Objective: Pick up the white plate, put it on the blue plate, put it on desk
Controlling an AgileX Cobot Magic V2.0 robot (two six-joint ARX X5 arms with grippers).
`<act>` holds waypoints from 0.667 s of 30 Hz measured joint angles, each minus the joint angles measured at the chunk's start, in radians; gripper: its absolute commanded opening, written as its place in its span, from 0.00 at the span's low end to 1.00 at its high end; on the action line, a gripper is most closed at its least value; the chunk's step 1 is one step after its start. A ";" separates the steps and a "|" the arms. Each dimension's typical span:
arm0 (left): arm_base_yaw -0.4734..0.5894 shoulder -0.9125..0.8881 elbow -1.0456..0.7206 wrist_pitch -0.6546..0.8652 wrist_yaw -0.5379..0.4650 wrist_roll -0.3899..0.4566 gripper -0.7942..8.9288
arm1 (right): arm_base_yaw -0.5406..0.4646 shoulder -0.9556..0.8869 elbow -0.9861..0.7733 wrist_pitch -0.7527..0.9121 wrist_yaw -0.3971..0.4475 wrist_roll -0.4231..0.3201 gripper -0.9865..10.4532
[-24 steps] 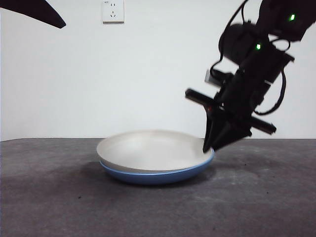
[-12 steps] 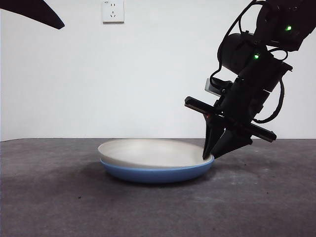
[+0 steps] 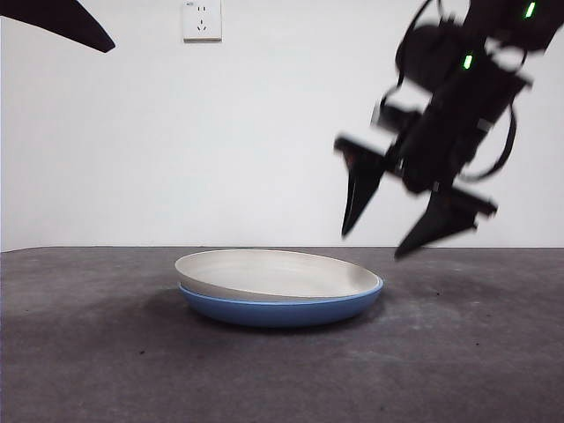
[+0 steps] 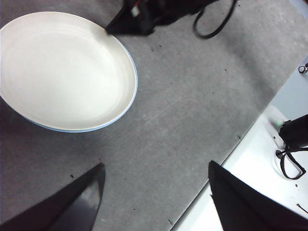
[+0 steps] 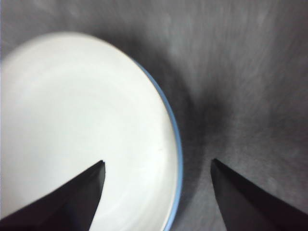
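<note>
The white plate (image 3: 273, 269) lies nested in the blue plate (image 3: 282, 310) on the desk (image 3: 458, 352), tilted slightly with its left rim a little higher. My right gripper (image 3: 373, 245) hangs open just above the plates' right rim, touching neither. The right wrist view shows the white plate (image 5: 72, 120) and the blue plate's rim (image 5: 178, 144) below the open right gripper (image 5: 157, 162). High over the desk (image 4: 192, 96), my left gripper (image 4: 155, 164) is open and empty, well away from the white plate (image 4: 62, 67).
A wall socket (image 3: 202, 19) sits on the white wall behind. The waiting left arm's tip (image 3: 62, 22) shows at the top left corner. In the left wrist view a white surface (image 4: 269, 159) with cables borders the desk's edge.
The right gripper opened, let go of the white plate's right rim and rose. The white plate settled lower into the blue plate.
</note>
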 measured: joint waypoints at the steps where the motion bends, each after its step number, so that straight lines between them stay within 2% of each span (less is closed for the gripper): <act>1: 0.000 0.000 0.000 0.000 0.000 0.000 0.43 | 0.000 -0.027 0.000 -0.011 0.000 -0.007 0.39; 13: 0.000 0.000 0.000 0.004 0.000 0.000 0.43 | 0.006 -0.450 0.002 -0.329 -0.002 -0.175 0.39; 20: 0.000 0.000 0.000 0.004 0.000 0.000 0.43 | 0.031 -0.660 0.002 -0.566 -0.047 -0.246 0.39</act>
